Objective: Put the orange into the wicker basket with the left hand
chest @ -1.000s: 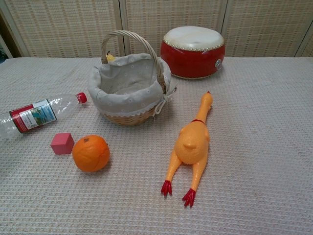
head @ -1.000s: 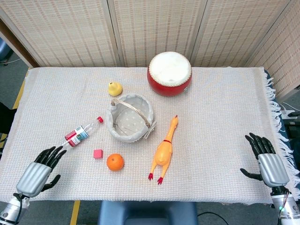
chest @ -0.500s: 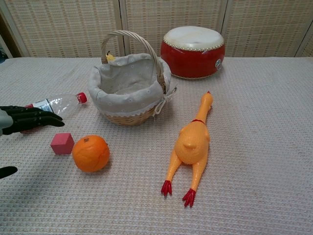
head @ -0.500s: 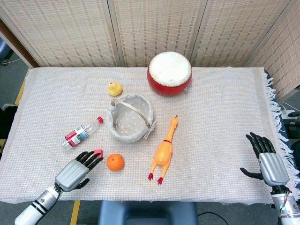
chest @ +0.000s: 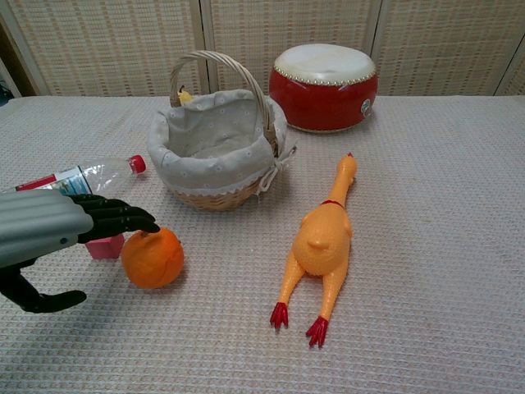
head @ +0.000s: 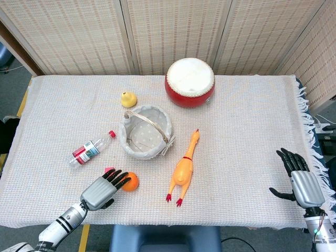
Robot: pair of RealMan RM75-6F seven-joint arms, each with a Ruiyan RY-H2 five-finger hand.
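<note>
The orange [head: 131, 181] [chest: 153, 258] lies on the cloth in front of the wicker basket [head: 145, 132] [chest: 218, 141], which has a grey lining and an upright handle. My left hand [head: 102, 190] [chest: 57, 238] hovers just left of the orange, open, with its fingertips reaching over the fruit's top left and the thumb spread low beside it. It holds nothing. My right hand [head: 302, 182] hovers open at the table's right edge, far from the orange, and shows only in the head view.
A small red cube [chest: 105, 246] sits partly hidden behind my left hand. A plastic bottle [head: 90, 148] lies to the left. A rubber chicken [head: 184, 167] lies right of the orange. A red drum [head: 190, 82] and a yellow pear [head: 128, 98] stand behind the basket.
My left hand has moved from the table's left front corner rightward to the orange, its fingers now over the fruit. The orange and the right hand have not moved.
</note>
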